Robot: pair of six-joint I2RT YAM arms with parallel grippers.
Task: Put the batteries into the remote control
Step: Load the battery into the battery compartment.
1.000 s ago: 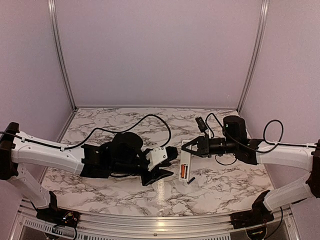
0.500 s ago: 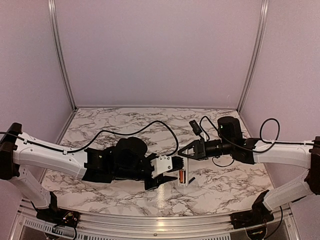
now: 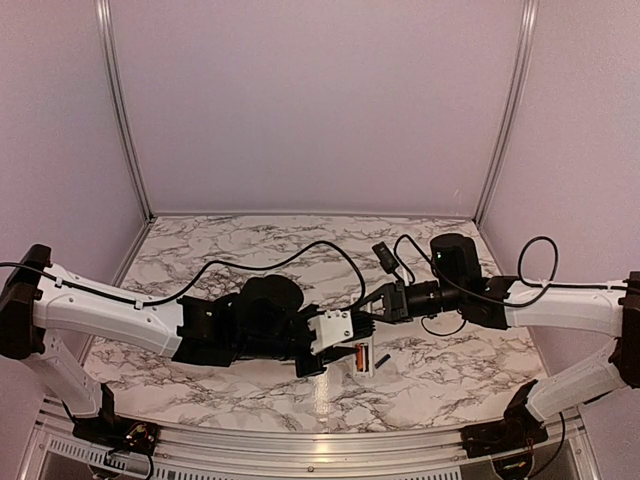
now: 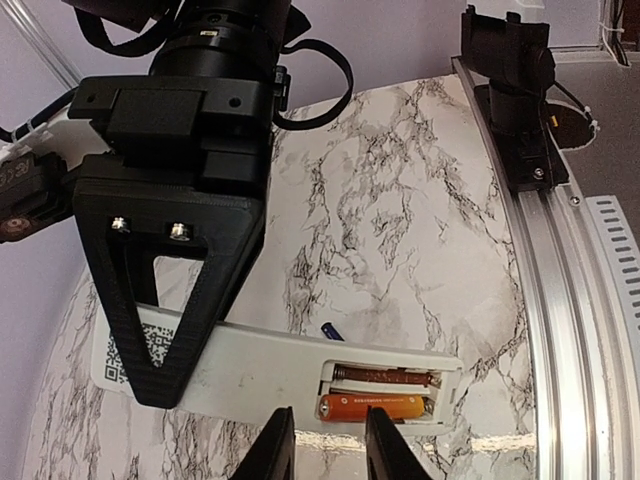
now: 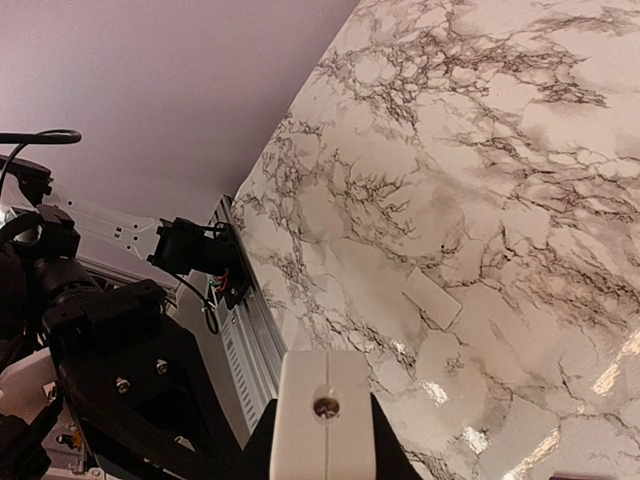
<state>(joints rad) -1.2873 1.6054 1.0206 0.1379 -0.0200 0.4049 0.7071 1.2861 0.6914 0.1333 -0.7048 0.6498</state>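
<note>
Right end effector [image 4: 165,390] closed, tip pinning remote [image 4: 260,365]. Left end effector [image 4: 325,450] part-open at orange battery [image 4: 370,405]: slick, likely pinch mid-length.

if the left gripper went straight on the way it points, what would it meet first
Most likely the orange battery lying in the open compartment of the remote control; the left gripper points at it in its wrist view. Depth is unclear, so the compartment's near rim could come first.
</note>
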